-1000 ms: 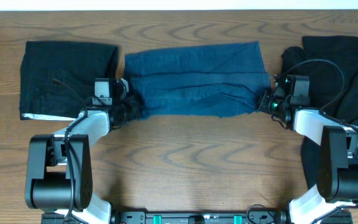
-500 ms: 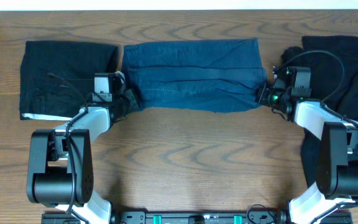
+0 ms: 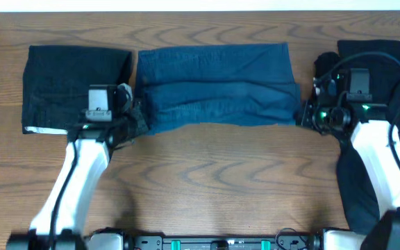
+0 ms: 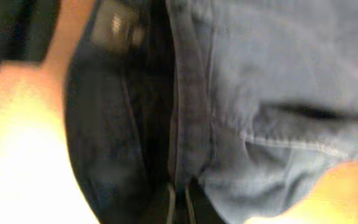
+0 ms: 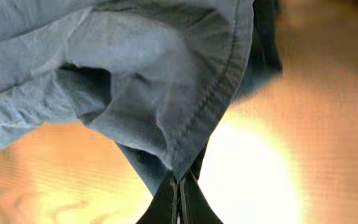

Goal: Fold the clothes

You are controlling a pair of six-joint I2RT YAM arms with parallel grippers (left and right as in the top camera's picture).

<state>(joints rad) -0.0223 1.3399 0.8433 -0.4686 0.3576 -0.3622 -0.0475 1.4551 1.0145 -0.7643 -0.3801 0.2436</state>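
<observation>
Stretched out longer than a second ago, both arms are seen at the ends of the denim shorts (image 3: 217, 83), whose near edge has been pulled straighter. The left pincer (image 3: 136, 117) is clamped on the shorts' left end, the right pincer (image 3: 303, 114) on the right end; in both wrist views the fingers are pinched together with denim caught between them. The shorts are laid in lengthwise folds across the far middle of the bench (image 3: 214, 187), between a black garment (image 3: 68, 83) with a thin white edge and a black heap (image 3: 373, 62)
</observation>
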